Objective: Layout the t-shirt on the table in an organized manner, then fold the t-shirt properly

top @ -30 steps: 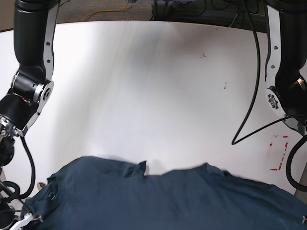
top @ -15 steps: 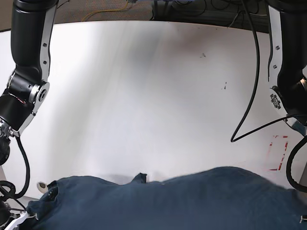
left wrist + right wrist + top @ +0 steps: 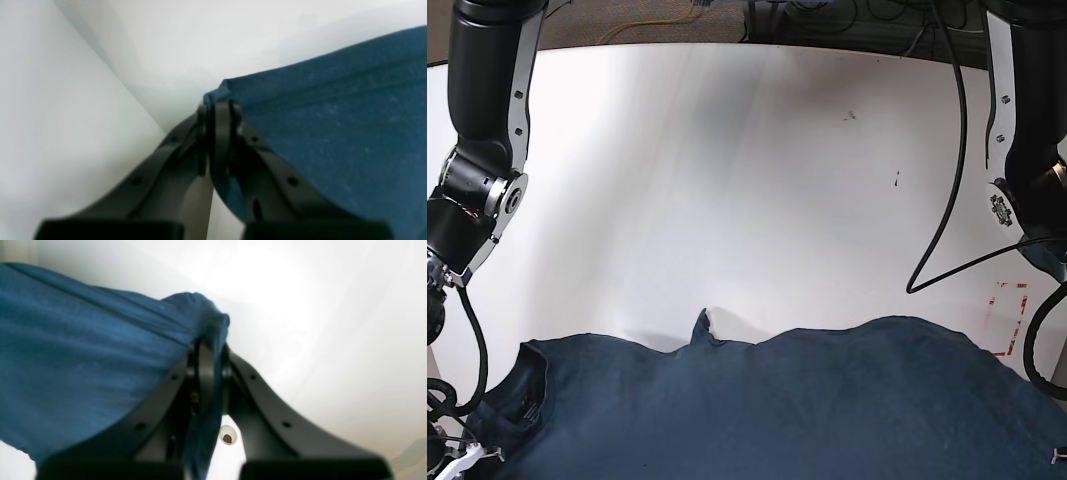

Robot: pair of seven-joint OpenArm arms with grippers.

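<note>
The dark teal-navy t-shirt (image 3: 777,410) hangs from both grippers above the white table (image 3: 727,180), with its collar (image 3: 532,375) toward the left of the base view. In the left wrist view my left gripper (image 3: 217,111) is shut on a bunched edge of the t-shirt (image 3: 333,126). My right gripper (image 3: 206,351) is likewise shut on a gathered fold of the t-shirt (image 3: 83,356), held high above the table. Both grippers sit at the bottom corners of the base view, mostly out of frame.
A red tape rectangle (image 3: 1007,320) marks the table at the right. A round grommet hole (image 3: 228,435) lies just under the right gripper. Black arm links (image 3: 482,190) (image 3: 1027,150) and a hanging cable (image 3: 947,200) flank the sides. A few dark specks (image 3: 894,180) dot the tabletop.
The shirt billowed up and drew toward the near edge half a second ago. It has settled lower and flatter, with the collar showing at the left. Both grips have held.
</note>
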